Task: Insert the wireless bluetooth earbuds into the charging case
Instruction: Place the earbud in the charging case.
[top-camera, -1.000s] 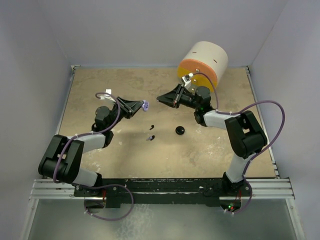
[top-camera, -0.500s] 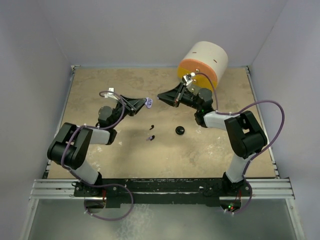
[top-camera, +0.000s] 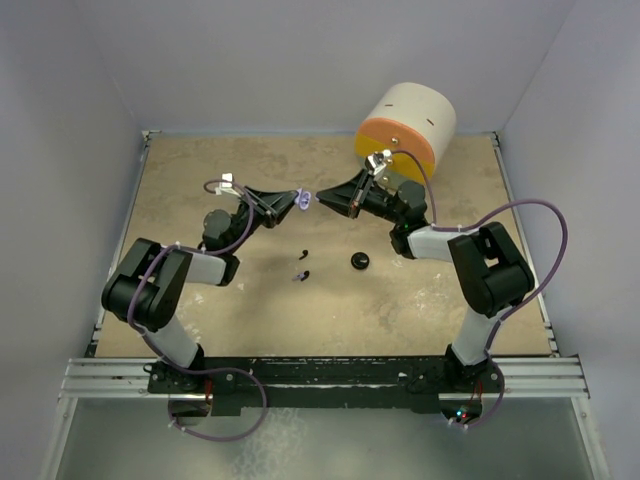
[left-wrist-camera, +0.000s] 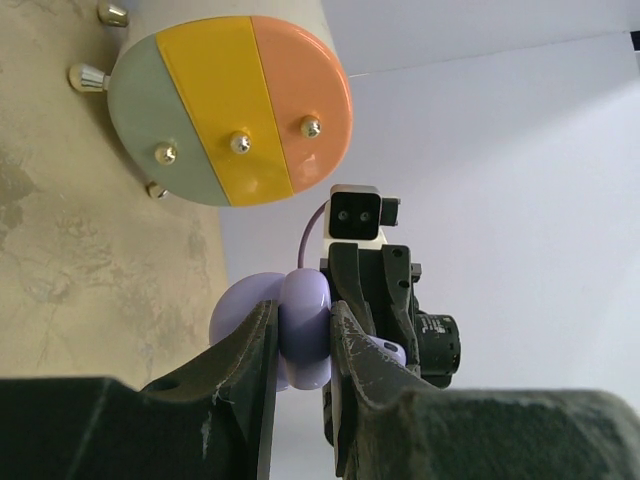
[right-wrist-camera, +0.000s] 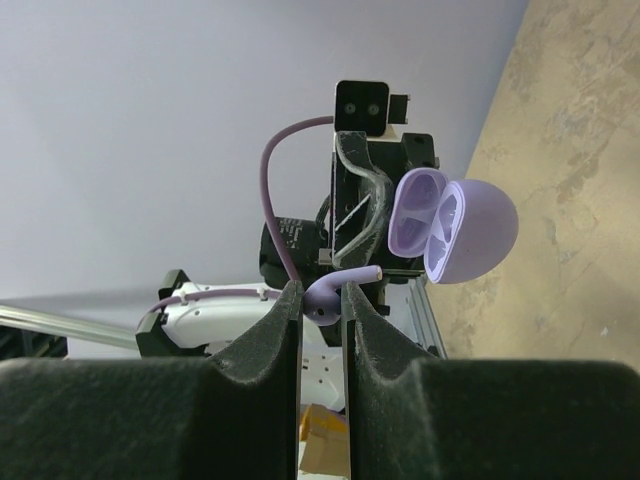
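Note:
My left gripper is shut on the open lavender charging case, held in the air; the case also shows in the left wrist view and in the right wrist view, its lid open. My right gripper is shut on a lavender earbud, its stem pointing at the case, tip to tip and just short of it. Two tiny black earbuds lie on the table, one with a small lavender piece beside it.
A black round puck lies on the table right of the black earbuds. A large cylinder with an orange, yellow and green face lies at the back right, behind the right arm; it also shows in the left wrist view.
The left gripper has closed in on the right one above the table: the left one moved right with the case, the right one stayed nearly still with the earbud. The gap between them has nearly gone.

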